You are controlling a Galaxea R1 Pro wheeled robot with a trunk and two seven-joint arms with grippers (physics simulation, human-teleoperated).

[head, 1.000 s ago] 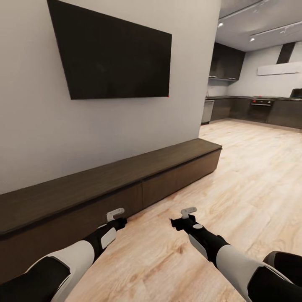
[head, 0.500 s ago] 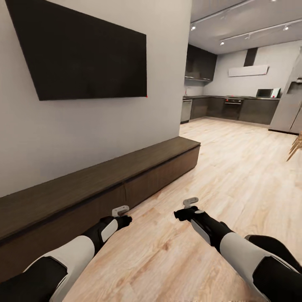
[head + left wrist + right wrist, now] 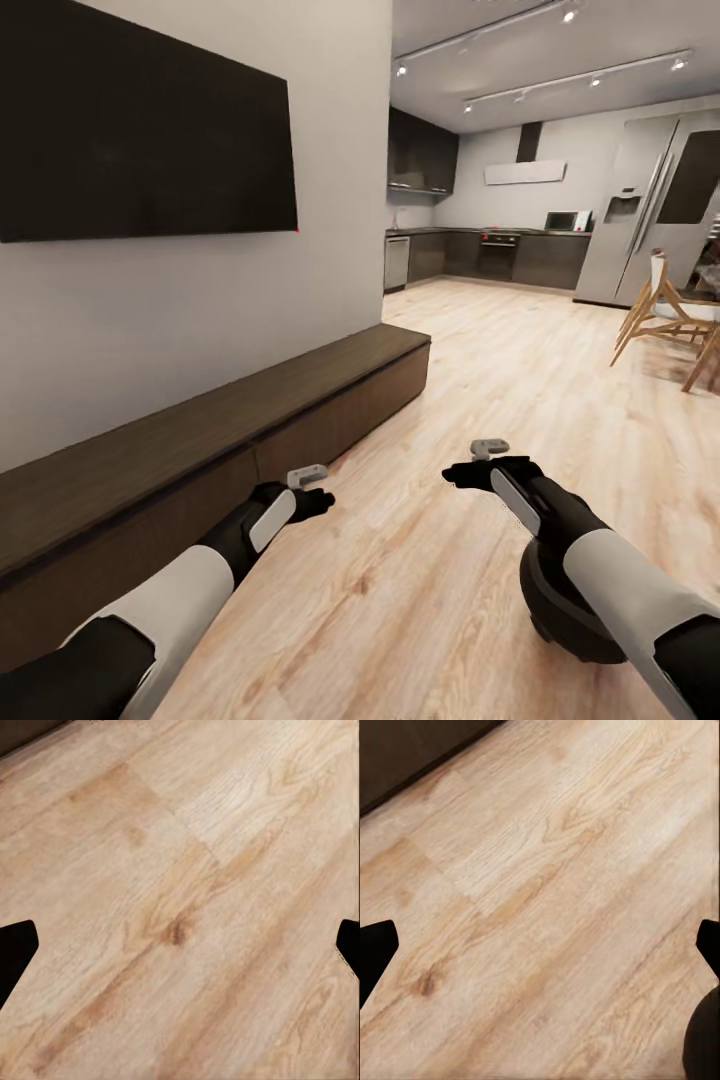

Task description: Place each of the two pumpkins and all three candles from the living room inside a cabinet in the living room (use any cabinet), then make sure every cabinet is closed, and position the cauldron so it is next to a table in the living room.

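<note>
The pale wooden floor (image 3: 520,400) ran out ahead of both arms toward a dark kitchen (image 3: 480,255) at the far end. A big black television (image 3: 140,130) hung on the grey wall (image 3: 200,310), up and beyond the left gripper. Below it the long, low dark-brown cabinet (image 3: 200,440) lay along the wall, just beside the left gripper (image 3: 308,478) on its outer side, its drawer fronts shut flush as far as I could see. A tall steel fridge (image 3: 640,225) stood well beyond the right gripper, with pale wooden chairs (image 3: 665,320) in front of it.

Under the right forearm, back toward the robot from the right gripper (image 3: 488,452), sat the cauldron (image 3: 555,600), round and black, on the floor and partly hidden by the arm. Its dark curve showed at one corner of the right wrist view (image 3: 703,1042).

Both grippers hung above bare boards with nothing between their fingers. In each wrist view the two dark fingertips (image 3: 15,949) (image 3: 375,945) sat at opposite edges, spread wide.
</note>
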